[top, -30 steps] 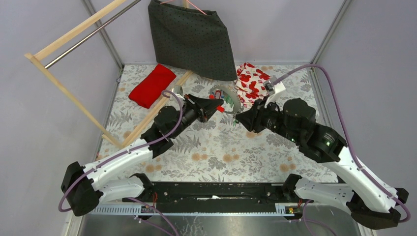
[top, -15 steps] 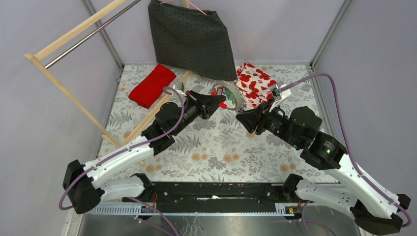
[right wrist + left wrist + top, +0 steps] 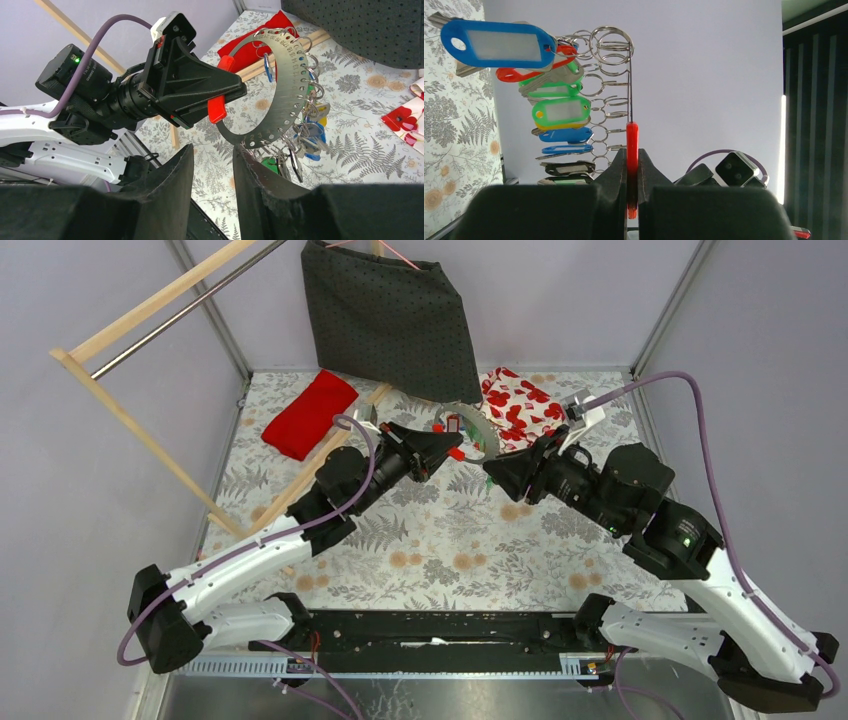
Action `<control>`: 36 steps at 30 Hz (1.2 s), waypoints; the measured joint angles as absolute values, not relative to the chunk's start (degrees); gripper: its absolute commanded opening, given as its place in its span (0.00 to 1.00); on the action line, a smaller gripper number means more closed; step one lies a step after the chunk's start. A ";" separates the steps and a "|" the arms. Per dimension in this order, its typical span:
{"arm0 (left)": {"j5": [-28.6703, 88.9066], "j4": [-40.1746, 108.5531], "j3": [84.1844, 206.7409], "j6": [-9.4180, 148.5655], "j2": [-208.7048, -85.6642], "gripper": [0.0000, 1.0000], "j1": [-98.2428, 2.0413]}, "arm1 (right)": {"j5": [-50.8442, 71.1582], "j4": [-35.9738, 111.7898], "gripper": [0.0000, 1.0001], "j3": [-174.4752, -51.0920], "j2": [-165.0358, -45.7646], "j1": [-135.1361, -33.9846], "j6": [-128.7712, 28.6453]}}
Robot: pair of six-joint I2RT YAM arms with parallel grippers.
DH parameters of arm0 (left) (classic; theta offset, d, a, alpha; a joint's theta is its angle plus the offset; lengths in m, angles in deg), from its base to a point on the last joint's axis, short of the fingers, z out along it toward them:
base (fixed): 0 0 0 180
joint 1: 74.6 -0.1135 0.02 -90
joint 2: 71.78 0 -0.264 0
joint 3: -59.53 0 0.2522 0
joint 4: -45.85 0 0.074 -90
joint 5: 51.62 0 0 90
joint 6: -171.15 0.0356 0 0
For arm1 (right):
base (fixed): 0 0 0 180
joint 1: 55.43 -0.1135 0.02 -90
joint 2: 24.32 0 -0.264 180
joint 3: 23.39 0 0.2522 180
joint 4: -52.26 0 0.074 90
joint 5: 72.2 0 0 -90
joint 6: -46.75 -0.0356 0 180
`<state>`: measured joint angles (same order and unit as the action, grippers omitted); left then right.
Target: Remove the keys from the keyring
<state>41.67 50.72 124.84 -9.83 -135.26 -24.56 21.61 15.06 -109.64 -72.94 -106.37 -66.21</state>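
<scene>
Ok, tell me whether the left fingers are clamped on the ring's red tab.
Yes: the left wrist view shows the left fingers pressed together on the red tab of the ring.

Table (image 3: 440,540) wore pale cloth printed with grey ferns and tan flowers. Plain lilac walls (image 3: 80,500) closed in table on left, right and far sides. Metal posts (image 3: 668,308) rose at table's far corners. Wooden rack (image 3: 150,435) leaned over table's left edge. Dark dotted fabric (image 3: 390,320) hung above table's far edge. Red cloth (image 3: 310,415) and red-flowered white cloth (image 3: 515,405) lay on table's far side. Light was even and soft.
</scene>
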 measured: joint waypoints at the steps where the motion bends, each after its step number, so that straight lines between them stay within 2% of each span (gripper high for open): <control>1: 41.71 50.59 125.04 -9.76 -135.26 0.00 -24.45 | 21.63 14.43 0.41 -110.16 -72.94 -106.39 -66.23; 31: 42.15 49.21 125.78 -8.86 -134.72 0.00 -23.53 | 23.32 9.03 0.41 -110.62 -75.30 -106.37 -62.49; 36: 42.17 49.19 125.80 -8.84 -134.72 0.00 -23.47 | 23.32 9.09 0.39 -110.01 -75.87 -106.37 -62.47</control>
<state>42.17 49.19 125.80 -8.84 -134.72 -23.47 23.32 9.09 -110.01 -75.87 -106.37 -62.47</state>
